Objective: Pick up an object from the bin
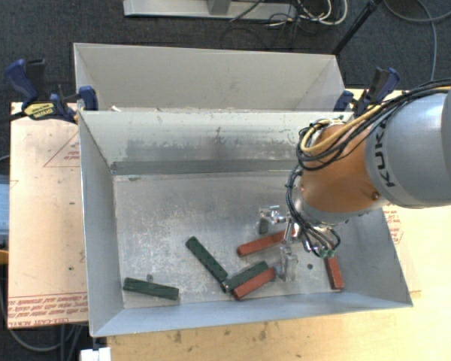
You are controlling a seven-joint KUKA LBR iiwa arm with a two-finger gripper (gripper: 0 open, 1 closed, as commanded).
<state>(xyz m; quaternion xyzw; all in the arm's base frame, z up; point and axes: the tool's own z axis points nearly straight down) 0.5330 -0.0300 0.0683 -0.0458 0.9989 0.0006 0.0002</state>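
My gripper (pixel 287 256) hangs low over the bin's front right part, under the orange-covered wrist. A red-brown bar (pixel 259 245) lies just to its left, its right end reaching up to the gripper. Just below that, a second red-brown bar (pixel 253 283) lies beside a dark green bar (pixel 244 274), the pair close to the gripper's lower left. Another red-brown bar (pixel 334 272) lies to the gripper's right, near the bin's right wall. Whether the gripper touches any bar is hidden by the wrist.
A long dark green bar (pixel 206 259) lies slanted in the bin's front middle. A further dark green bar (pixel 150 289) rests at the front left corner. The arm's grey body and orange cover hang over the bin's right side.
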